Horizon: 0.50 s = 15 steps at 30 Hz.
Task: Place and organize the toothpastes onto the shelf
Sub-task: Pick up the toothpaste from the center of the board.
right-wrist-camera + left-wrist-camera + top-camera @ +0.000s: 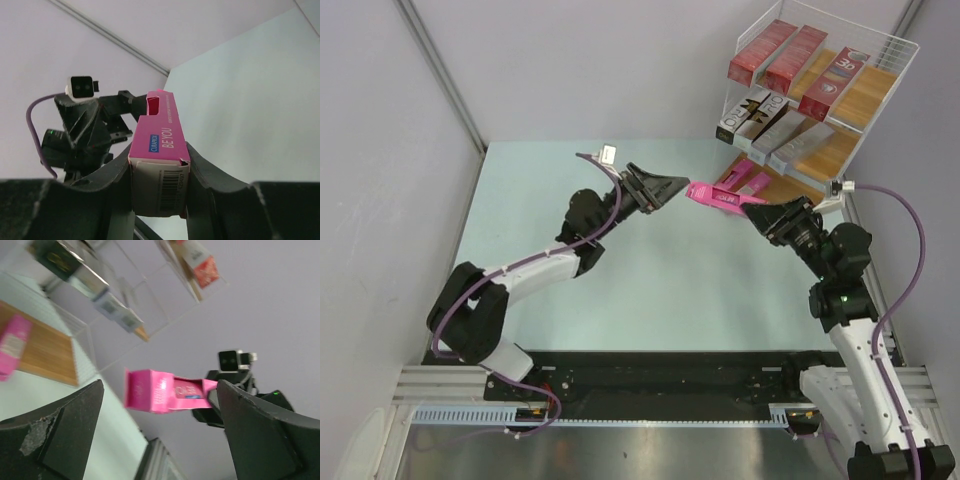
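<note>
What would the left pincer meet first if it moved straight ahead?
Most likely the pink carton held by the right pincer; it lies just ahead of the open left pincer.

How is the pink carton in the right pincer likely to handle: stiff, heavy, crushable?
Probably stiff: the pink carton juts straight from the right pincer without sagging. Likely light, since a grip at one end carries it. Its far flap looks ajar, so the thin card may dent if squeezed hard.

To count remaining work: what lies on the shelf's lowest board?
Two pink cartons show at its near edge; the middle board with its grey cartons covers the rest.
</note>
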{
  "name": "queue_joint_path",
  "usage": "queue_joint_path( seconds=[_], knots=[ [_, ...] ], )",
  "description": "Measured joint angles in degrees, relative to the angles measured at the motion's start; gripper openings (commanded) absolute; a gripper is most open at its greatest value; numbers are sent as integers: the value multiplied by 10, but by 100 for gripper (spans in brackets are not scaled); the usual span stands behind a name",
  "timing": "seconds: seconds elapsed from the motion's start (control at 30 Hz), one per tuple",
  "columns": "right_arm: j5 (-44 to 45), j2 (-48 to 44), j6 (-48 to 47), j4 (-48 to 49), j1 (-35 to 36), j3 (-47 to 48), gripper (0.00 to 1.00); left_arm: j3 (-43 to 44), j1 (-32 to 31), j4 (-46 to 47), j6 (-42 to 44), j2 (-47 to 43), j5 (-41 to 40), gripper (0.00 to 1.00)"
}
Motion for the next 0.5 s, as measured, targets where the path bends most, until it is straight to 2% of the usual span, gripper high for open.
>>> queue_joint_path(
  seconds=[0.17,0.3,0.37,0.5],
  knots=[
    [-106,67,-50,-15,-37,66,17,23,78,-94,51,-7,43,100],
    [-205,110,-96,-19,-42,118,18,31,124,-140,80,-6,118,100],
    [-253,121,-119,-19,-43,132,18,36,136,-134,78,-2,165,100],
    [-315,119,-162,-28,-44,134,18,37,150,-55,49,11,271,100]
  ],
)
